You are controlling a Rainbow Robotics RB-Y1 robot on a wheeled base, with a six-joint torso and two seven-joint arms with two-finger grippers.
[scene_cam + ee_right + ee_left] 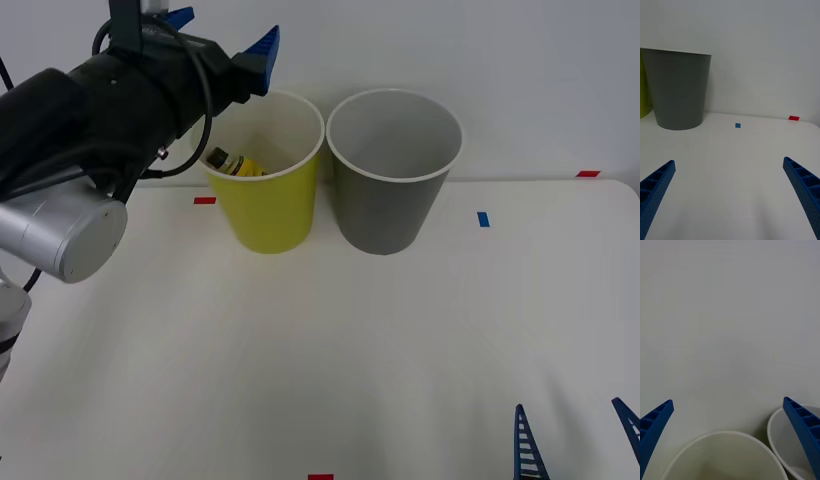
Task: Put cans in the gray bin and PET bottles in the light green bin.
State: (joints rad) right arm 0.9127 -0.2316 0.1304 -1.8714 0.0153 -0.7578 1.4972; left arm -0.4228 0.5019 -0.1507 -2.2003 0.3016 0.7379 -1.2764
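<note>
The light green bin (268, 205) and the gray bin (385, 205) stand side by side at the back of the white table. A PET bottle (232, 163) with a black cap and yellow label lies inside the light green bin, against its left wall. My left gripper (222, 35) hangs open above that bin, nothing between its fingers; the left wrist view looks over the light green bin's rim (724, 434) and the gray bin's rim (770, 429). My right gripper (570, 410) rests open and empty low at the table's front right, facing the back wall, right of the gray bin (679, 92). Cans are out of view.
Small red tape marks (204, 200) and a blue tape mark (483, 218) lie on the table (330, 360). A white wall rises right behind the bins. My left arm's dark bulk (90, 110) covers the back-left corner.
</note>
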